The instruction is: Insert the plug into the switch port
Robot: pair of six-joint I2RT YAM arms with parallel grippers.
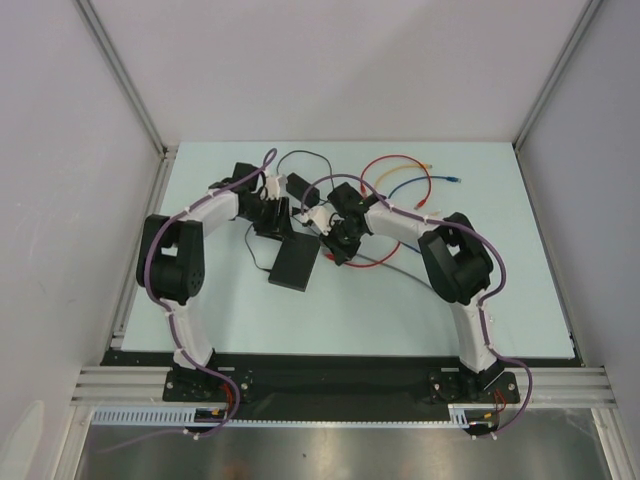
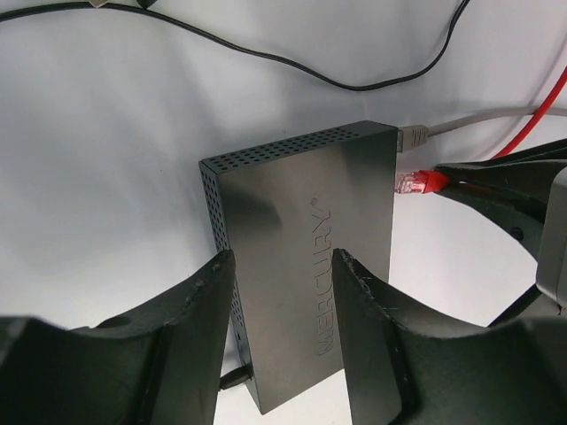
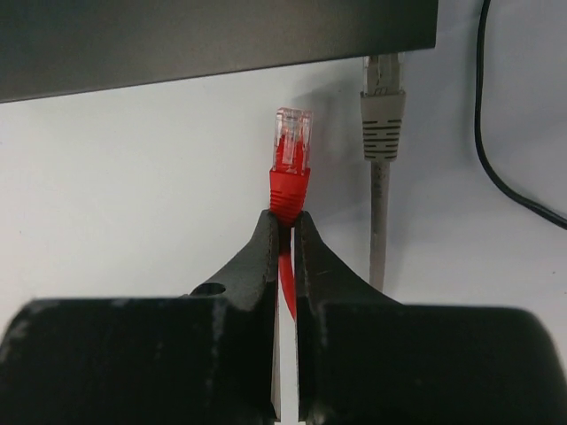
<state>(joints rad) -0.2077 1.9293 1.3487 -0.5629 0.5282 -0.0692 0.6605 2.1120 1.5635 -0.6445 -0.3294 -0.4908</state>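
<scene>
R gripper [image 3: 286,221] is clamped tight on the red plug [image 3: 292,146] just behind its boot. The clear tip points at the narrow edge of the black switch [image 2: 301,221], near it but not in; the switch port itself is out of sight on that edge. A grey plug [image 3: 382,111] sits in the same edge, just beside the red one. L gripper [image 2: 282,266] is part open w/ fingers spread over the switch's top, which lies flat on the white surface [image 2: 115,177] btwn the arms; can't tell if they touch it.
</scene>
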